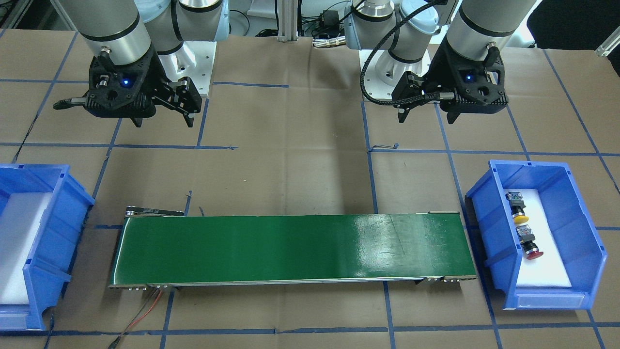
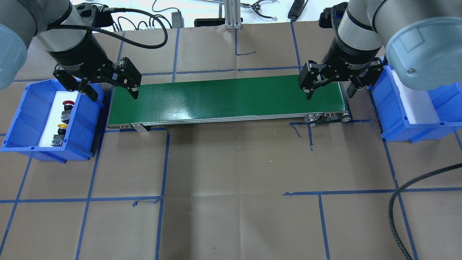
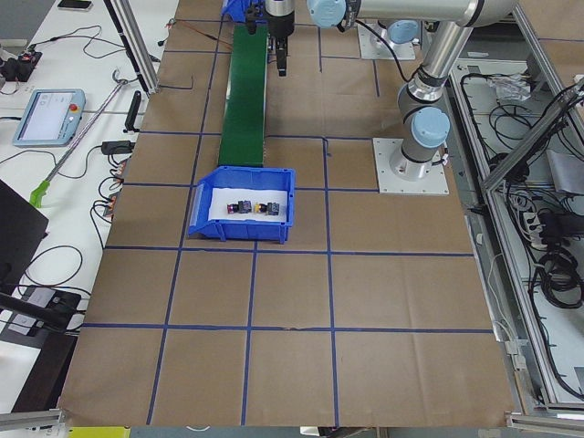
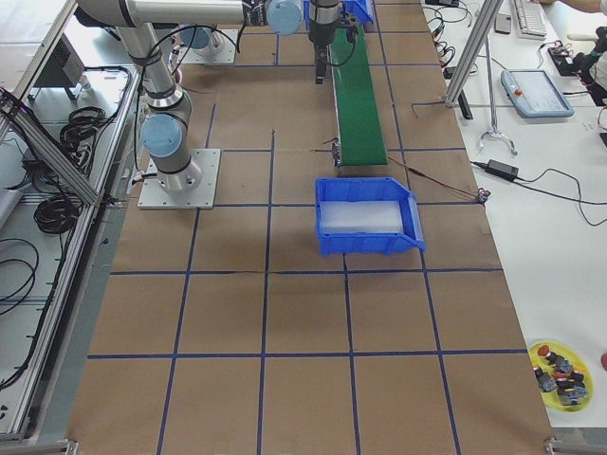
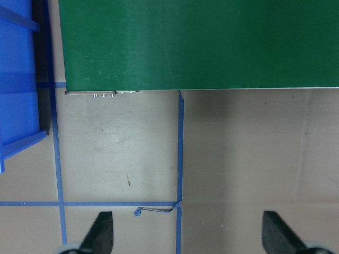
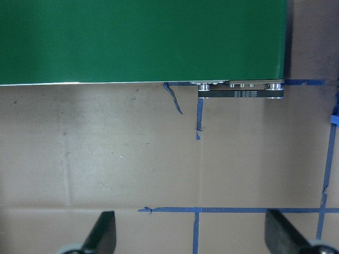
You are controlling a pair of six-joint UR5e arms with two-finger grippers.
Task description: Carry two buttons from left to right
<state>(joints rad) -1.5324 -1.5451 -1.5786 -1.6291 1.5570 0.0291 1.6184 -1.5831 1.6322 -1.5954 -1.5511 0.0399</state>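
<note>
Two buttons lie on white foam in the left blue bin [image 2: 21,119]. The red-capped button [image 2: 67,108] is on the far side and the yellow-capped button [image 2: 60,130] nearer the robot. They also show in the front view, yellow [image 1: 518,212] and red [image 1: 530,247]. My left gripper [image 2: 112,94] hovers open and empty over the brown paper on my side of the green conveyor belt's left end, beside the bin. My right gripper [image 2: 330,93] hovers open and empty over the paper on my side of the belt's right end. Both wrist views show spread fingertips [image 5: 100,235] [image 6: 103,235] above brown paper.
The right blue bin [image 2: 397,122] holds only white foam. The table is covered in brown paper with a blue tape grid. Wires trail from the conveyor's end [image 1: 145,310]. A black cable [image 2: 400,202] loops at the near right. A yellow dish [image 4: 560,374] with several spare buttons sits off the table.
</note>
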